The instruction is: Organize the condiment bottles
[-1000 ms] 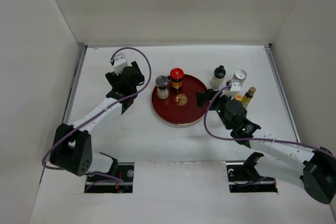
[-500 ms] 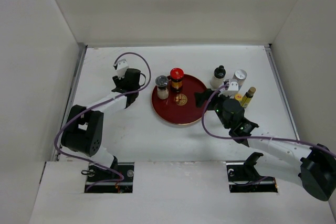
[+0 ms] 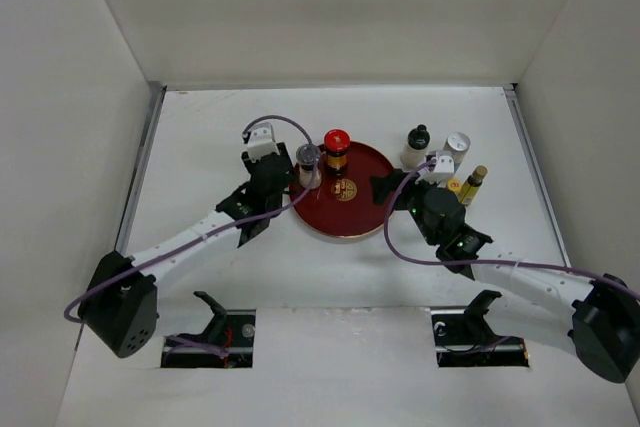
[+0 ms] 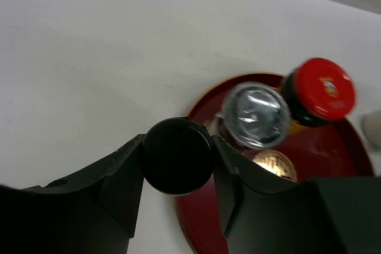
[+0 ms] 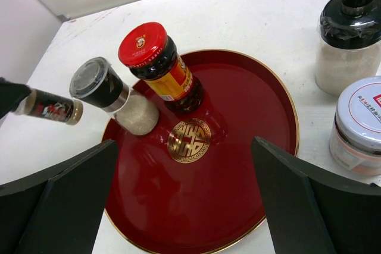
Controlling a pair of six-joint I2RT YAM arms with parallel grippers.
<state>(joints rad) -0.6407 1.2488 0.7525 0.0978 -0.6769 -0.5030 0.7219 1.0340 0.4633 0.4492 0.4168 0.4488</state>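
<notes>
Though its label is illegible, left gripper clamps black-capped bottle.

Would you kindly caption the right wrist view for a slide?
Open right hand faces the red tray with red-capped jar and shaker; left hand holds a small bottle beside it.

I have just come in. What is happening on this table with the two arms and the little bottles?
The left pincer is shut on a small black-capped bottle and holds it by the left edge of the red tray. A silver-lidded jar and a red-capped jar already stand on the tray. The right pincer is open at the tray's right side, holding nothing. A black-topped bottle, a white-lidded jar and a yellow bottle stand on the table beyond it.
</notes>
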